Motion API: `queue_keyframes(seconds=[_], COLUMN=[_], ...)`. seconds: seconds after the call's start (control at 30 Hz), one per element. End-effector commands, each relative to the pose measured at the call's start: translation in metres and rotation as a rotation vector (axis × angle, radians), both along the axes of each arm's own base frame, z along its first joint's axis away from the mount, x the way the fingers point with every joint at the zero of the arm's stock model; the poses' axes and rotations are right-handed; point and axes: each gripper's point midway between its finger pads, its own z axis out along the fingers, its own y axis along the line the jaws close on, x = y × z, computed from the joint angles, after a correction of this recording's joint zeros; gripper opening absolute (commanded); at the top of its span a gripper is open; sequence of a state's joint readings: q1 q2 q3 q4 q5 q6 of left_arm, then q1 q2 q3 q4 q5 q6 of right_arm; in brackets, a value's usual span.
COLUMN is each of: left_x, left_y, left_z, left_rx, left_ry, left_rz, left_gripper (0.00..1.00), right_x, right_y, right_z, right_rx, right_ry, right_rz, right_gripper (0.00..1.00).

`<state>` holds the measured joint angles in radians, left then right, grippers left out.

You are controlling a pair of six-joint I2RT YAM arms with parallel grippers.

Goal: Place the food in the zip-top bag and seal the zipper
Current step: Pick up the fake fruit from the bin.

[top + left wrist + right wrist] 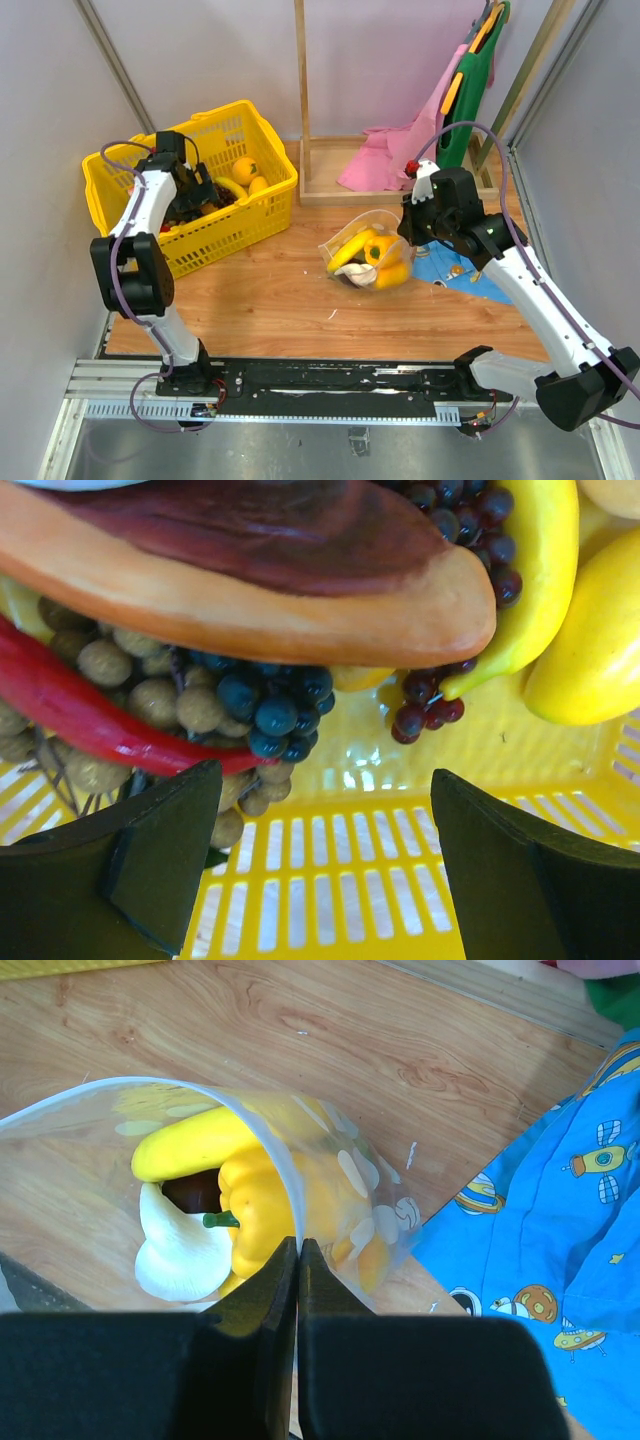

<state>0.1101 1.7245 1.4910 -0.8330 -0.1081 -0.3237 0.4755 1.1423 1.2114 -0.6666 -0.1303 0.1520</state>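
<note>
Food not yet bagged is heaped in the yellow basket (230,240) at the far left corner of the table (270,300). The left gripper (325,795) is poised just above the heap, its fingers spread wide with nothing between them. A dark blue grape cluster (270,705) is seen directly ahead of the gap, nearer the left finger. A red chilli (90,720) is laid slantwise beside it. A banana (540,570) is stretched along the right side, its long axis pointing away from the fingers. The cluster is judged the readiest pick, since only a short, straight advance would be needed. The zip-top bag (340,1170) is placed right of the table's middle, well apart from the basket, with a yellow pepper (255,1210) already inside. Its mouth rim is pinched by the right gripper (298,1260), which is fully closed on the plastic.
</note>
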Motion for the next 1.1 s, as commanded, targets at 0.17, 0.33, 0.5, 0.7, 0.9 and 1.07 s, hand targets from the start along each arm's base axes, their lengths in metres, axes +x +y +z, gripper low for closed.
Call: queue_keyframes(seconds=[0.17, 0.33, 0.5, 0.7, 0.9, 1.07], left_x=[0.030, 0.037, 0.043, 0.047, 0.049, 0.055], left_y=[-0.003, -0.002, -0.007, -0.019, -0.056, -0.080], left_z=[-0.035, -0.056, -0.069, -0.081, -0.052, -0.015], left_rx=[-0.041, -0.035, -0.056, -0.119, -0.275, -0.317], left_ry=[0.003, 0.015, 0.013, -0.001, -0.090, -0.195], left_rz=[-0.035, -0.057, -0.091, -0.132, -0.220, -0.291], left_gripper=[0.89, 0.89, 0.89, 0.88, 0.83, 0.79], right_x=[0.001, 0.001, 0.001, 0.001, 0.001, 0.001], right_y=[0.002, 0.004, 0.005, 0.007, 0.007, 0.010], right_z=[-0.003, -0.005, -0.007, -0.009, -0.008, -0.007], right_rx=[-0.016, -0.013, -0.009, -0.004, -0.002, 0.008], right_ry=[-0.011, -0.005, 0.003, 0.012, 0.013, 0.021], right_rz=[0.014, 0.016, 0.018, 0.022, 0.022, 0.028], right_gripper=[0.01, 0.01, 0.01, 0.01, 0.01, 0.01])
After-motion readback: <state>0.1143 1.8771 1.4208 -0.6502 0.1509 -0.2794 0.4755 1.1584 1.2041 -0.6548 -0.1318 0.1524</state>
